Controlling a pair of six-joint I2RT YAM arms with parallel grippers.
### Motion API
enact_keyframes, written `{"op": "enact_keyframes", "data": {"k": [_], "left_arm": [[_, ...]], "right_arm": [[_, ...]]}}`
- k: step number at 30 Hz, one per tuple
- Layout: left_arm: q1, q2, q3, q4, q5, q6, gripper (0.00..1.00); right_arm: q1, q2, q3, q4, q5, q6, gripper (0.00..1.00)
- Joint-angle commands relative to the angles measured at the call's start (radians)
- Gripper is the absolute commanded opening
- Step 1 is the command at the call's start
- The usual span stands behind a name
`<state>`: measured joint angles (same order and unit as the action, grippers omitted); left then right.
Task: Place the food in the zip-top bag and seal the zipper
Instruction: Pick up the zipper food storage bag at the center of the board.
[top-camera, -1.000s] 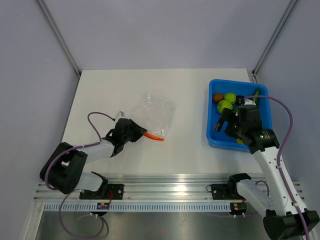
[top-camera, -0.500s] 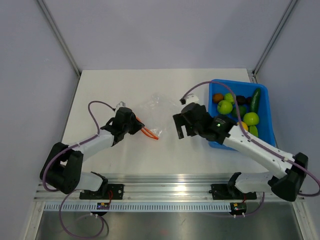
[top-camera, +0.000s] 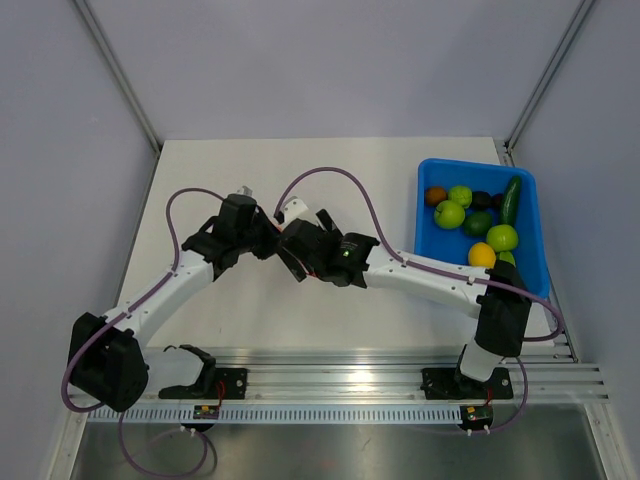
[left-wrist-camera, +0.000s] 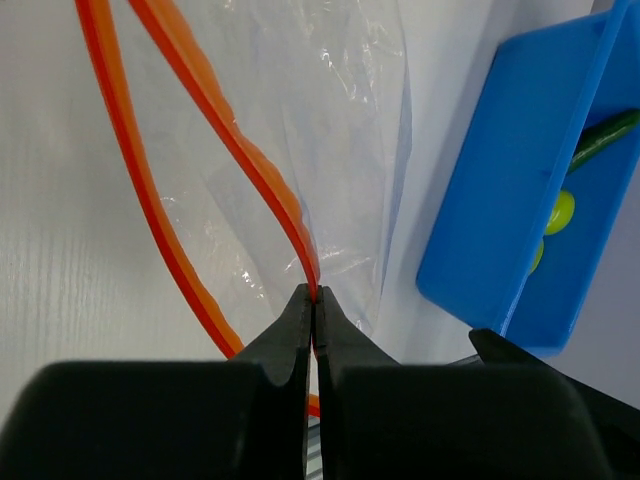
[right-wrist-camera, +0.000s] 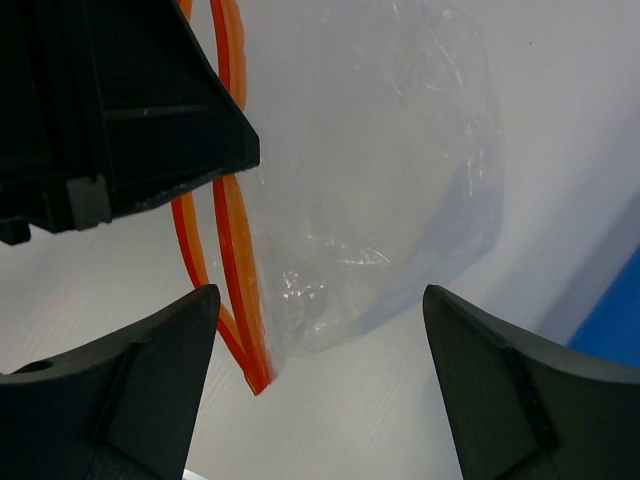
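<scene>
Left pincer (left-wrist-camera: 314, 298) tightly closed, right pincer (right-wrist-camera: 318, 300) wide.

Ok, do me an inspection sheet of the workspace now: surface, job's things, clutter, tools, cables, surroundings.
Surface: white table.
Job's things: zip-top bag looks empty, mouth open; zipper unsealed; food in the blue tray.
Clutter: nothing seen.
Tools: left tool shut on the zipper; right tool open over the bag.
Cables: purple cables loop over both arms.
Surroundings: grey walls, metal rail at the near edge.
</scene>
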<state>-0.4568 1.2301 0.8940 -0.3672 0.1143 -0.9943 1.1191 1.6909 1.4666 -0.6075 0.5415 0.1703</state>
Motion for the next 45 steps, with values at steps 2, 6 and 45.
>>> {"op": "enact_keyframes", "data": {"k": [2,6,45], "left_arm": [[0.0,-0.029,0.014,-0.018,0.064,0.003,0.0],[0.0,-0.034,0.006,-0.01,0.076,-0.001,0.0],[0.047,-0.129,0.25,-0.211,0.124,0.203,0.7]], "right_arm": [[0.002,0.026,0.052,0.1,0.023,-0.02,0.89],[0.005,0.035,0.046,0.121,0.003,0.008,0.88],[-0.162,-0.243,-0.264,0.295,-0.097,0.391,0.0]]}}
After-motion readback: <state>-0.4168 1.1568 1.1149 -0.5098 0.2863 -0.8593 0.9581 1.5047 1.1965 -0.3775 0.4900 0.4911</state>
